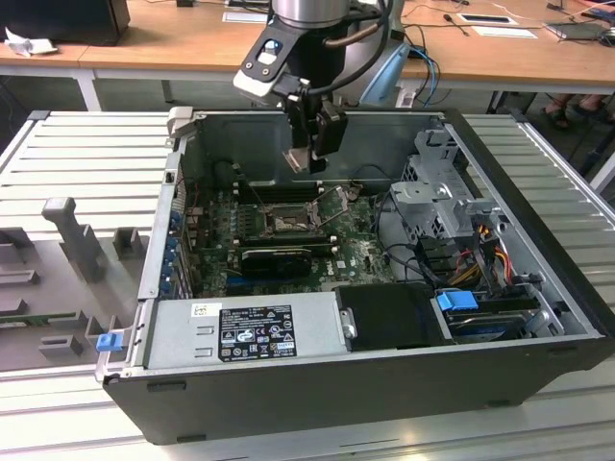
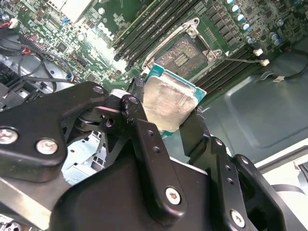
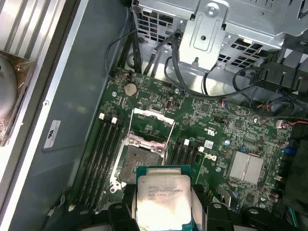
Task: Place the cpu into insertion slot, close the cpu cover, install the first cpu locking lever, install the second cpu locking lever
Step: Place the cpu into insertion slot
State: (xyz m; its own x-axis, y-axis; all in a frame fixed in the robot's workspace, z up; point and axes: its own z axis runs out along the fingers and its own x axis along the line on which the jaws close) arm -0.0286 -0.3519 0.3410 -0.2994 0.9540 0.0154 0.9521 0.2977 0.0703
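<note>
Second wrist view | cpu [image 2: 168, 103] clamped between jaws | apart from insertion slot [image 2: 185, 54]

Ribbed grey workbench [image 1: 96, 144] under an open computer case [image 1: 384, 394] and grey moulded fixtures [image 1: 72, 226].

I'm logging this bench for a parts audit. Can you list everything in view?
computer case: one, dark grey, open, on the slatted table
circuit board: one, green, inside the case
insertion slot: one, silver frame, on the board, empty
cpu cover: one, metal frame, open at the slot's edge
memory slots: several, black, beside the slot
power supply: one, grey, along the case's near side
drive cage: one, grey metal, the exterior view's right
cpu: one, pale silver on a green base, above the slot
gripper: one, black, shut on the cpu
</note>
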